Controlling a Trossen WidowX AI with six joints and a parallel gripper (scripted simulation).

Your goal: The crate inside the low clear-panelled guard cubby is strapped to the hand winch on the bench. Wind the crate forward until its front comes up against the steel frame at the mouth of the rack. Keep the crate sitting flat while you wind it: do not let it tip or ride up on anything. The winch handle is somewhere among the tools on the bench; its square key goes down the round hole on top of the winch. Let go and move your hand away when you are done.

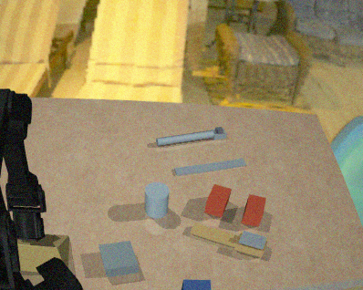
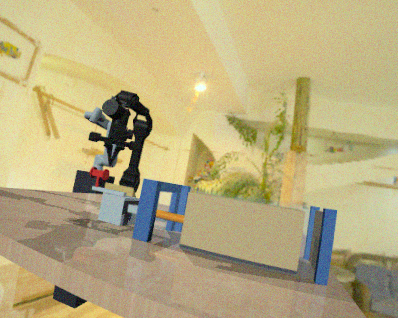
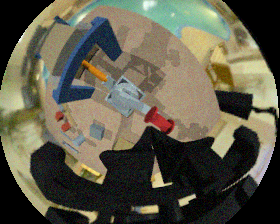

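Observation:
The grey winch [image 3: 125, 104] [image 2: 112, 207] stands in front of the blue steel frame [image 3: 75, 67] [image 2: 146, 210]. Its handle is seated on top, and the arm ends in a red knob [image 3: 159, 120] [image 2: 99, 174]. An orange rod [image 3: 94, 71] [image 2: 170, 216] runs from the winch through the frame. A large beige box face [image 2: 242, 230], apparently the crate, sits flat behind the frame, with a gap between its front and the frame. My gripper [image 3: 149, 128] is shut and empty, its tips close beside the red knob; whether they touch is unclear.
In the top view, a blue-grey cylinder [image 1: 157, 203], a flat blue-grey block [image 1: 119, 259], two red blocks [image 1: 217, 201] [image 1: 254, 210], an ochre bar [image 1: 213, 235] and two long grey-blue bars [image 1: 186, 138] [image 1: 209, 167] lie on the bench. An ochre block [image 1: 43, 255] is beside the arm.

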